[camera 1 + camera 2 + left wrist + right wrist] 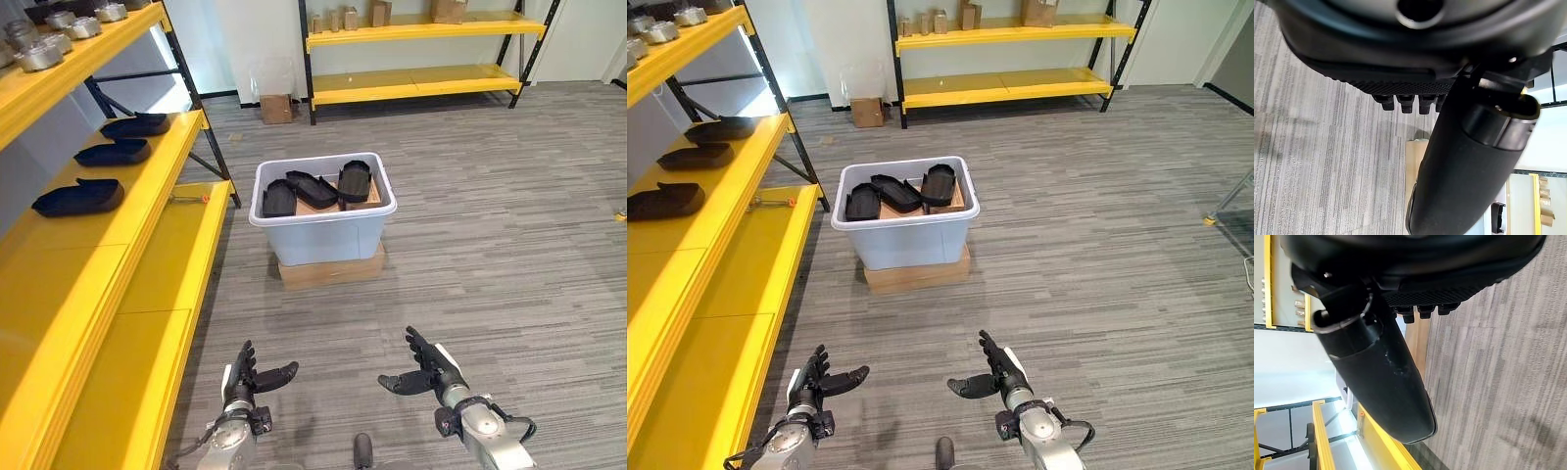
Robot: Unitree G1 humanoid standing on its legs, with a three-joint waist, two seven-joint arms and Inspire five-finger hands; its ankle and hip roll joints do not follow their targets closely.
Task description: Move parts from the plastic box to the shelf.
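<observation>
Parts (313,186) sit in the box (323,230) ahead, well beyond my left hand (245,377) and right hand (426,370), both empty with fingers spread, so I'd step closer before reaching in.

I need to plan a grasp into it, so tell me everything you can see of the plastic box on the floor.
The plastic box is a pale, whitish tub, roughly rectangular with rounded corners and a flared rim, its walls narrowing slightly downward. It has no lid on and stands upright on a flat cardboard box that lies on the grey carpet. Inside, three black elongated parts lie over a brown cardboard piece, one leaning higher near the right side. It sits beside the end of the yellow shelf, apart from it. Neither hand touches it.
</observation>
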